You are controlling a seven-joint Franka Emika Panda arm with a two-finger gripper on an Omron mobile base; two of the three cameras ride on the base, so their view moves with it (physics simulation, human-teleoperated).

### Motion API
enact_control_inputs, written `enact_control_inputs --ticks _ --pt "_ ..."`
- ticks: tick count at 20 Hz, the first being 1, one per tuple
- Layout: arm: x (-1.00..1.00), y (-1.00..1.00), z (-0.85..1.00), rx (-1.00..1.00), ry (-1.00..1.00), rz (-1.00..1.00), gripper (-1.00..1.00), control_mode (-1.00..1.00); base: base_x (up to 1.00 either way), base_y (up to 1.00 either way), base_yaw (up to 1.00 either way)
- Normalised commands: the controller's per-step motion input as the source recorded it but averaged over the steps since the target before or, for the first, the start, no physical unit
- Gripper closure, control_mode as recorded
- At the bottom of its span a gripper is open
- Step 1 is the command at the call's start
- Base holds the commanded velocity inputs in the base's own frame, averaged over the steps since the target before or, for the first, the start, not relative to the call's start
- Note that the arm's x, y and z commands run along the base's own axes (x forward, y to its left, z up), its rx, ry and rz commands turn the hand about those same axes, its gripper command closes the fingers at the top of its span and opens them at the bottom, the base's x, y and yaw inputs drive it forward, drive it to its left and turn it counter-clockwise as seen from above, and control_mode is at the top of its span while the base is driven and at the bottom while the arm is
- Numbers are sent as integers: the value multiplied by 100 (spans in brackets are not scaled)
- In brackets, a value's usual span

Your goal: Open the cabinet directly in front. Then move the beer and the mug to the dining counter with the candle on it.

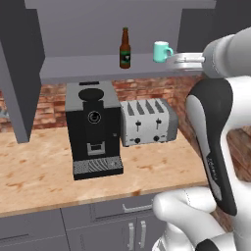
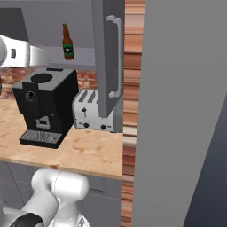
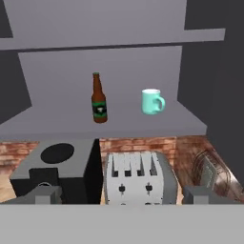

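We see the cabinet (image 1: 98,29) open, doors swung wide, one door with its silver bar handle (image 2: 116,55) edge-on in the right base view. Below it the wood tabletop (image 1: 39,166) carries a black coffee machine (image 1: 93,130) and, just beside it, a silver toaster (image 1: 148,122). On the cabinet's lower shelf (image 3: 143,125) the beer (image 1: 125,48) stands upright, the mug (image 1: 161,51) to its right, apart from it. Our claw (image 1: 172,62) hangs released out in front of the open cabinet, short of the shelf, grasping nothing.
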Motion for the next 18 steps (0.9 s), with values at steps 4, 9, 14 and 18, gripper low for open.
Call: enact_control_inputs --ticks 4,9,14,18 --pt "39 23 0 0 0 0 -100 -100 0 0 0" --pt "45 29 0 0 0 0 -100 -100 0 0 0" --pt "57 17 0 0 0 0 -100 -100 0 0 0" --pt "61 6 0 0 0 0 -100 -100 0 0 0"
